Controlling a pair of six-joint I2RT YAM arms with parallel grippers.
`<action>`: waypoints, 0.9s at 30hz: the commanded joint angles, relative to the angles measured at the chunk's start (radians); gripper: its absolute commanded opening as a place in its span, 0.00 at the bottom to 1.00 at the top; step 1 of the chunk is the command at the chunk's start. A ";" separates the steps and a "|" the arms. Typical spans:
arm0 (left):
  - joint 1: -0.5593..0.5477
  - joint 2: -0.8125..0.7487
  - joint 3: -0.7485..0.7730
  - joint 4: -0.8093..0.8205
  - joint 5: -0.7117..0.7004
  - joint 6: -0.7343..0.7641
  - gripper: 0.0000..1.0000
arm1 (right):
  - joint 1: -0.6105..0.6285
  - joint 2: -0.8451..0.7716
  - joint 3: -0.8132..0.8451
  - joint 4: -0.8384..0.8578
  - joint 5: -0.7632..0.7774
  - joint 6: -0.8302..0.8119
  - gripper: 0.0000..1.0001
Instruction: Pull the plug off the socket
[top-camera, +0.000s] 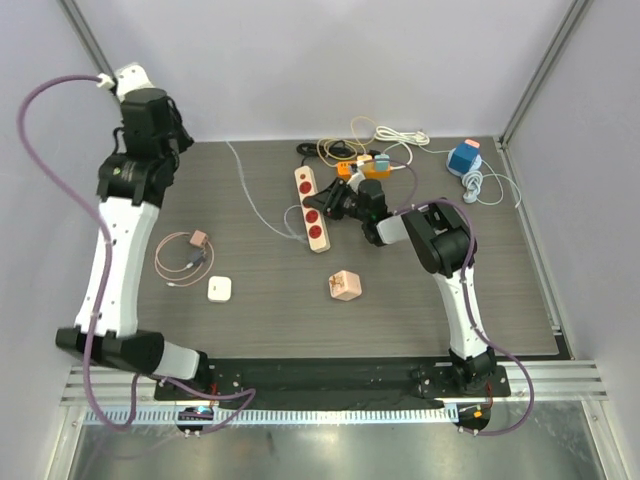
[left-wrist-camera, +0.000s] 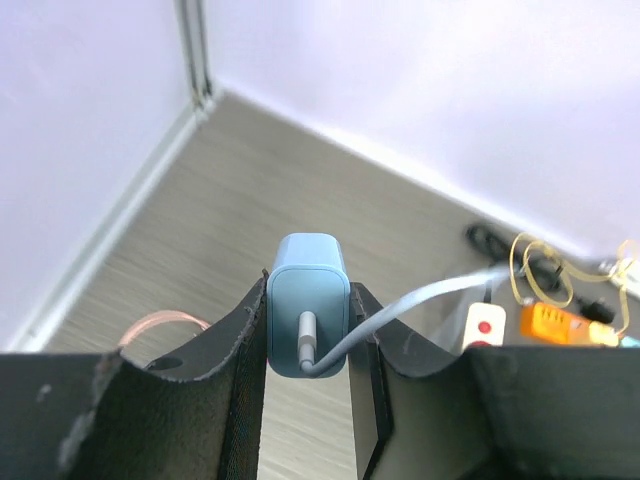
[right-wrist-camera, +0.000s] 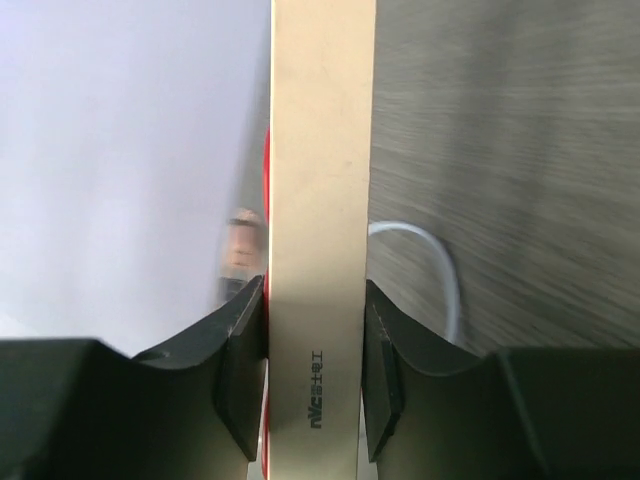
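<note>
Left gripper (left-wrist-camera: 308, 300) clamped on the blue charger plug (left-wrist-camera: 307, 285) — held up near the back-left corner, white cable (left-wrist-camera: 420, 300) trailing, apparently clear of the beige power strip (top-camera: 312, 208). Right gripper (right-wrist-camera: 315, 365) pinches that power strip across its sides, mid-table.

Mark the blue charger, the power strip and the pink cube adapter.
blue charger (left-wrist-camera: 307, 300): left wrist view, rear face
power strip (right-wrist-camera: 320, 200): right wrist view, cream side wall
pink cube adapter (top-camera: 345, 286): top external view, top face
</note>
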 joint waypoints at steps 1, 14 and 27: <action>-0.008 -0.093 0.059 -0.043 -0.112 0.094 0.00 | -0.011 0.014 0.026 0.549 -0.191 0.235 0.01; -0.005 -0.074 -0.104 0.044 -0.072 0.074 0.00 | -0.002 0.026 0.049 0.195 -0.101 0.082 0.01; 0.162 0.266 -0.287 0.161 0.325 -0.110 0.00 | 0.020 0.012 0.139 -0.185 0.031 -0.106 0.01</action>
